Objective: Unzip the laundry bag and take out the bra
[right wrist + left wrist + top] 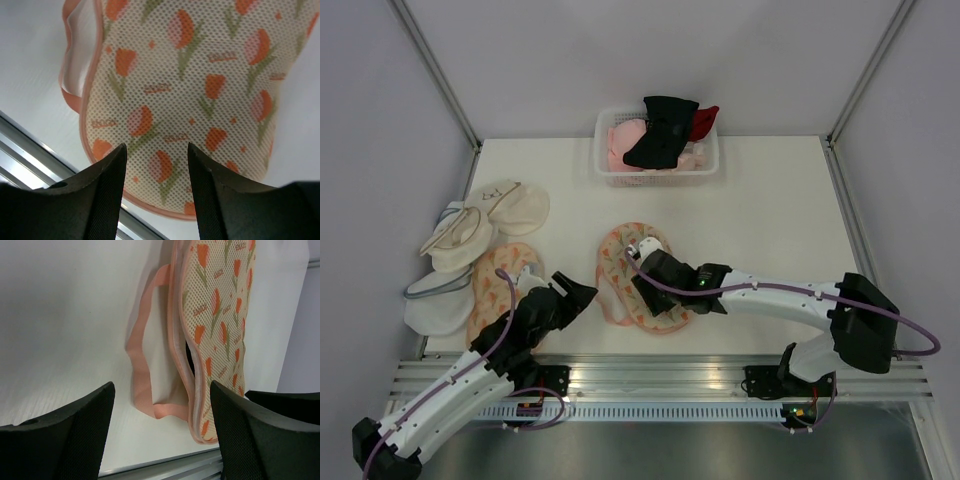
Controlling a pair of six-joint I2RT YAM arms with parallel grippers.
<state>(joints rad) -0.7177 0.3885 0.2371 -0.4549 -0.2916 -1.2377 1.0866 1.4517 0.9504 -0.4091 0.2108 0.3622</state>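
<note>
At the centre of the top view, on the white table (770,200), the laundry bag (613,262) lies flat, a peach mesh oval printed with orange tulips, its near end close to the metal rail at the lower edge. The right arm (790,297) reaches in from the lower right and covers the bag's middle. Its wrist view shows the right gripper (156,150) just above the mesh, fingers apart with nothing between them. The left arm (470,380) comes up from the lower left. The left gripper (161,385) stands wide apart and empty, near the bag's left edge but not touching it. A white basket (603,150) at the top centre holds a black garment (660,135), a pink one (625,140) and a red one (705,120). At the left edge lie several cream pouches (480,225), and a second printed pouch (490,290) sits partly under the left arm. In the left wrist view a pink strap (137,355) loops out from the bag onto the table. Beside it the zipper edge gapes a little, showing a dark sliver (190,352) inside. I cannot tell whether that is the bra.
</note>
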